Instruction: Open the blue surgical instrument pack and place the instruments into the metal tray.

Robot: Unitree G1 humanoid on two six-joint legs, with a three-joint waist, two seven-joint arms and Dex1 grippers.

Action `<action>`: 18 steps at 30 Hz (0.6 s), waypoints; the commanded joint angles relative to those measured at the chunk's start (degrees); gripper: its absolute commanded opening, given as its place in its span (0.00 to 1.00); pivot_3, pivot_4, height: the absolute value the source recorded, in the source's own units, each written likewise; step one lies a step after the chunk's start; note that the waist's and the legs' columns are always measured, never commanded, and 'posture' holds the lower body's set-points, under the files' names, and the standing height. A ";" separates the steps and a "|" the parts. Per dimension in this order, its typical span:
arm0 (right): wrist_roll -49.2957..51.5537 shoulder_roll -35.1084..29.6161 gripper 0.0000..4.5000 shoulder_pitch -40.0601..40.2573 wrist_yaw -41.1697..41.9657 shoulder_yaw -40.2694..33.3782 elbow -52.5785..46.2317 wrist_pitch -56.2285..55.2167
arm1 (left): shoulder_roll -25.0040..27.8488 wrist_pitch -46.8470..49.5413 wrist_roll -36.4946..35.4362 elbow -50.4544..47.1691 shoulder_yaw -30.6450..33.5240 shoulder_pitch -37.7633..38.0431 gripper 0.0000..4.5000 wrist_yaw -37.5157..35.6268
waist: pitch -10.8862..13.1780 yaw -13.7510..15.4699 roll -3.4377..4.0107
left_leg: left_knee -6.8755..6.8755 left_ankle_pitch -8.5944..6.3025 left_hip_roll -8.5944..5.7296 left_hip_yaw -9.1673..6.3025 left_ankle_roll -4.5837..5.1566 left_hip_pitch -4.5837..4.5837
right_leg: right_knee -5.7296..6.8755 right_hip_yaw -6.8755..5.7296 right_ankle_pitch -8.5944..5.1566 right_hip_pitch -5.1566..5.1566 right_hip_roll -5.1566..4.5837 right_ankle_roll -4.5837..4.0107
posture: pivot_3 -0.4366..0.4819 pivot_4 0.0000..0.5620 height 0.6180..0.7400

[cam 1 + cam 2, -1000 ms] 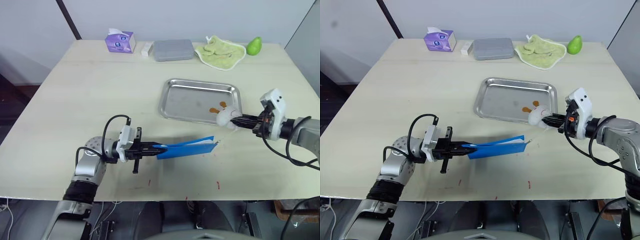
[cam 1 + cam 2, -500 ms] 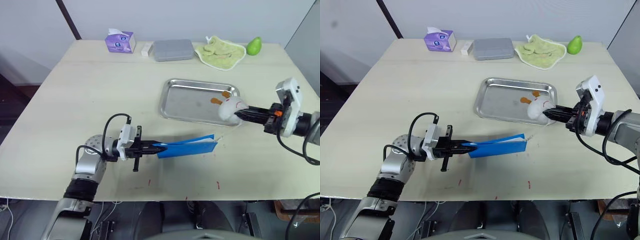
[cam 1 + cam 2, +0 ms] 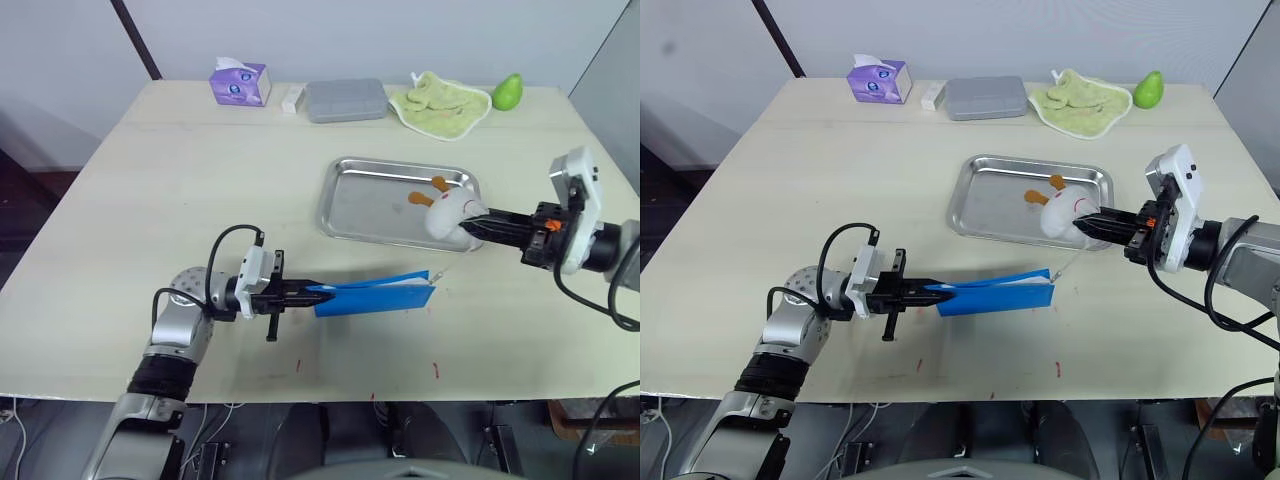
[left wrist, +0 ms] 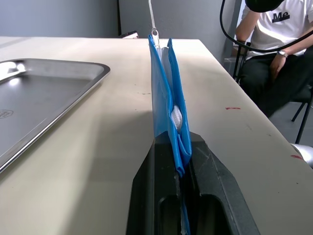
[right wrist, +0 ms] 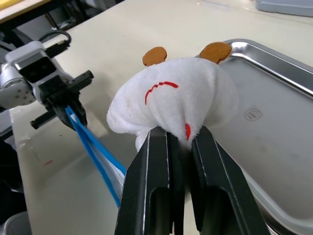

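Apparently plush (image 3: 1058, 214) in R gripper (image 3: 1087, 226), above tray (image 3: 990, 215).

– How is the light looking from my head camera?
– Even and bright from overhead; the table (image 3: 200, 180) is showing soft shadows under my arms.
– Any glare?
– The metal tray (image 3: 380, 205) is reflecting pale patches, but my own fingers are sharp in both wrist views.

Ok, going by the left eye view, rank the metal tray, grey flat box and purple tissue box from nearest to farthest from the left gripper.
1. Metal tray, ahead toward the right side.
2. Grey flat box, at the table's far edge.
3. Purple tissue box, far edge, left of the grey box; close to second.
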 commanded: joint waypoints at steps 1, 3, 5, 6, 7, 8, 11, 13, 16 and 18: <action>2.80 0.54 0.00 -2.97 -1.21 0.27 -2.19 -1.03 | 0.79 0.52 1.95 -0.59 -0.77 0.30 0.00 0.36 | 0.00 -0.01 0.00 | 0.00 0.00 0.00 -0.01 0.00 0.00 | 0.00 -0.01 0.00 0.00 0.00 0.00 | 0.48 0.27 1.00; 3.84 1.37 0.00 -4.19 -1.99 1.44 -2.53 -1.08 | 0.82 0.56 2.05 -0.63 -0.82 0.29 0.00 0.28 | 0.00 0.00 0.00 | 0.00 0.00 0.00 -0.01 0.00 -0.01 | -0.01 -0.01 0.00 0.00 0.00 0.00 | 0.48 0.27 1.00; 4.86 2.24 0.00 -5.58 -2.93 2.43 -2.66 -1.09 | 0.92 0.48 2.18 -0.53 -0.87 0.28 0.00 0.09 | 0.00 0.02 0.00 | 0.00 0.00 0.00 -0.01 0.00 -0.01 | -0.01 -0.01 0.00 0.00 -0.01 0.00 | 0.48 0.27 1.00; 5.26 2.69 0.00 -6.29 -3.45 2.88 -2.64 -1.11 | 0.95 0.40 2.20 -0.43 -0.88 0.29 0.00 -0.01 | 0.00 -0.01 0.00 | 0.00 0.00 0.00 -0.01 0.00 -0.01 | 0.00 -0.01 0.00 0.00 -0.01 0.00 | 0.48 0.27 1.00; 5.43 3.11 0.00 -7.06 -3.83 3.46 -2.59 -1.23 | 1.02 0.27 2.27 -0.26 -0.91 0.31 0.00 -0.16 | 0.00 -0.02 0.00 | 0.00 0.00 0.00 -0.01 0.00 0.00 | 0.00 0.00 0.00 0.00 0.00 0.00 | 0.48 0.27 1.00; 5.61 3.36 0.00 -7.67 -4.14 3.98 -2.53 -1.36 | 1.10 0.14 2.34 -0.11 -0.95 0.34 0.00 -0.31 | 0.00 -0.02 0.00 | 0.00 0.00 0.00 -0.01 0.00 0.00 | 0.00 -0.02 0.00 0.00 0.00 0.00 | 0.48 0.27 1.00; 6.05 5.16 0.00 -10.59 -5.58 6.40 -2.33 -1.48 | 1.31 -0.42 2.71 0.51 -1.10 0.52 0.00 -0.74 | 0.00 -0.10 0.00 | 0.00 0.00 0.00 -0.01 0.00 0.00 | 0.00 -0.01 0.00 0.00 -0.01 0.00 | 0.48 0.27 1.00; 6.30 6.57 0.00 -12.43 -6.50 7.93 -2.14 -1.47 | 1.30 -0.80 2.98 1.00 -1.21 0.53 0.00 -0.86 | 0.00 -0.13 0.00 | -0.01 0.00 0.00 -0.02 0.00 0.00 | 0.00 -0.02 0.00 0.00 0.00 0.00 | 0.48 0.27 1.00; 6.03 8.81 0.00 -14.73 -7.80 10.37 -1.77 -1.68 | 1.14 -1.16 3.29 1.54 -1.53 0.26 0.00 -0.73 | 0.00 -0.13 0.01 | -0.01 0.00 0.00 -0.02 0.00 -0.01 | 0.00 -0.02 0.00 -0.01 -0.02 0.00 | 0.48 0.27 1.00; 5.68 10.92 0.00 -16.17 -8.75 12.18 -1.47 -2.01 | 0.97 -1.29 3.52 1.84 -1.85 -0.02 0.00 -0.61 | 0.00 -0.15 0.01 | -0.01 0.00 0.00 -0.02 0.00 -0.01 | 0.00 -0.04 0.00 -0.01 -0.02 0.00 | 0.48 0.27 1.00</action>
